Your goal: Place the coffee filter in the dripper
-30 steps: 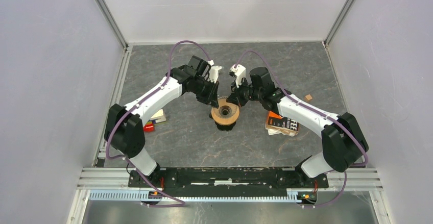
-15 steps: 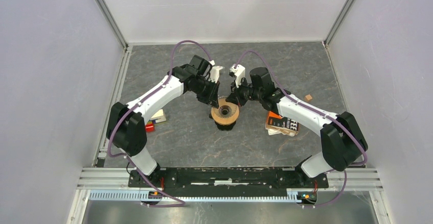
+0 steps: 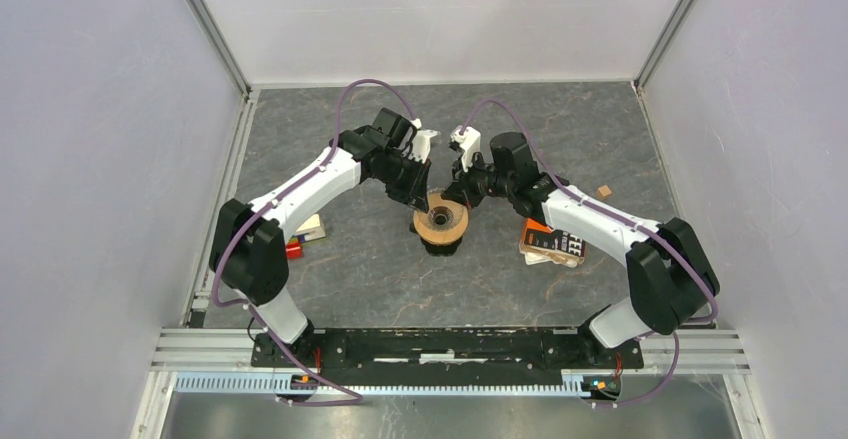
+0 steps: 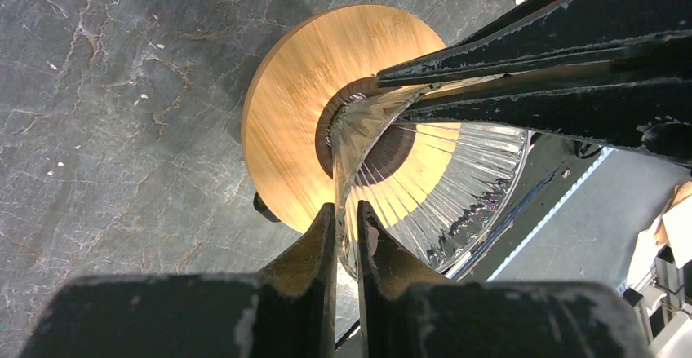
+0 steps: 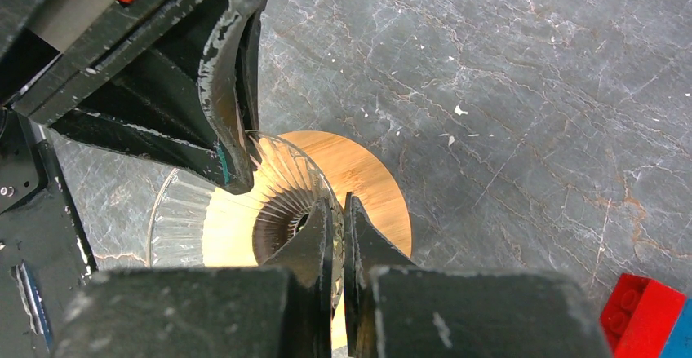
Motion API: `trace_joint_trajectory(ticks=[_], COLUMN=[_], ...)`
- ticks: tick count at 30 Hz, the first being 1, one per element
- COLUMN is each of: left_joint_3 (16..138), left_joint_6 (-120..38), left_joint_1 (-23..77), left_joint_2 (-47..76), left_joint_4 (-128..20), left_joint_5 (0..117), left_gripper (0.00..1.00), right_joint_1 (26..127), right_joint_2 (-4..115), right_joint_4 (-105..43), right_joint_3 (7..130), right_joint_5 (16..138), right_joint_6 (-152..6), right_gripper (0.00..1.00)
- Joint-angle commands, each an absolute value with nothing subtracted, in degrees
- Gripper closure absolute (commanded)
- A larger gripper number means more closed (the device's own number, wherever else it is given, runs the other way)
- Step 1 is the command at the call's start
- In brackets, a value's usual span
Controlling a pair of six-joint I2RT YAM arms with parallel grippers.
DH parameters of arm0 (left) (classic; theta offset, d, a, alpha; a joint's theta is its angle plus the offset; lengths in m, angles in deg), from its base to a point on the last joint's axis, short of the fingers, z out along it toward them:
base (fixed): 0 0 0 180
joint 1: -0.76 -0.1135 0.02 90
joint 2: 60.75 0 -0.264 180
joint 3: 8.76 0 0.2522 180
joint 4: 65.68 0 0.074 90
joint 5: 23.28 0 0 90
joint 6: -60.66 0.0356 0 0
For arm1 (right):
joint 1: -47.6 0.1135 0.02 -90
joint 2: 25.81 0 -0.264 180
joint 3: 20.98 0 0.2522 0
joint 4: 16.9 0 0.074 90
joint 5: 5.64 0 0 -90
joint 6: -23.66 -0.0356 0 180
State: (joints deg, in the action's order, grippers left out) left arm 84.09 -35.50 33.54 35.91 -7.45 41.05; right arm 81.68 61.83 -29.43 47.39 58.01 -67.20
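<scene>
The dripper's clear ribbed glass cone has its narrow end at the centre hole of the light-brown wooden ring. The ring rests on a dark round base in the middle of the table. My left gripper is shut on the cone's rim from one side. My right gripper is shut on the opposite rim. In the right wrist view I see the cone and ring. In the top view the left gripper and right gripper flank the ring. The coffee filter is out of view.
An orange and brown box lies right of the dripper, with a small wooden block behind it. A red block and a small booklet lie at the left. A red brick shows in the right wrist view. Walls enclose the table.
Almost nothing: the left arm's elbow has shifted slightly to the right. Both grippers stay shut on the cone's rim.
</scene>
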Motion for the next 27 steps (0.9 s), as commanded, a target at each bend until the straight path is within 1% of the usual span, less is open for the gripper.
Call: trace_joint_trajectory(ticks=[1,3,5,7,9,12,20,27], left_joint_3=[82.0,82.8,83.7,84.3,85.0,86.3,87.0,88.4], left_joint_6=[-33.3,-33.1,-32.9,-32.8,-32.8,-32.6,-32.5,-31.9], left_joint_1=[36.5,36.5,36.5,36.5,36.5,36.5,36.5,36.2], left_joint_2=[40.0,40.0,40.0,39.9,40.0,40.2,39.4,38.5], left_joint_4=[-7.8,-7.1,-6.7,-6.4,-6.2,-5.3,-5.2,-4.4], left_joint_5=[42.4,42.4,42.5,42.8,43.2,43.3,43.1,43.7], left_gripper=[0.98,0.98,0.97,0.93,0.86,0.77,0.65,0.59], right_joint_1=[83.2,83.1,83.0,82.9,82.7,82.4,81.3,80.7], right_joint_2=[67.6,67.2,66.9,66.6,66.4,66.4,65.2,63.8], right_joint_4=[-36.6,-37.6,-38.6,-39.3,-39.9,-40.5,-40.9,-42.8], right_joint_3=[43.8,44.8,45.9,46.7,47.2,47.6,48.2,50.8], right_joint_5=[61.4,61.2,61.0,60.9,61.0,61.0,60.3,59.8], right_joint_6=[-61.4,-61.0,-60.6,-60.4,-60.4,-60.2,-60.4,-60.4], right_gripper=[1.00,1.00,0.95,0.90,0.84,0.78,0.67,0.60])
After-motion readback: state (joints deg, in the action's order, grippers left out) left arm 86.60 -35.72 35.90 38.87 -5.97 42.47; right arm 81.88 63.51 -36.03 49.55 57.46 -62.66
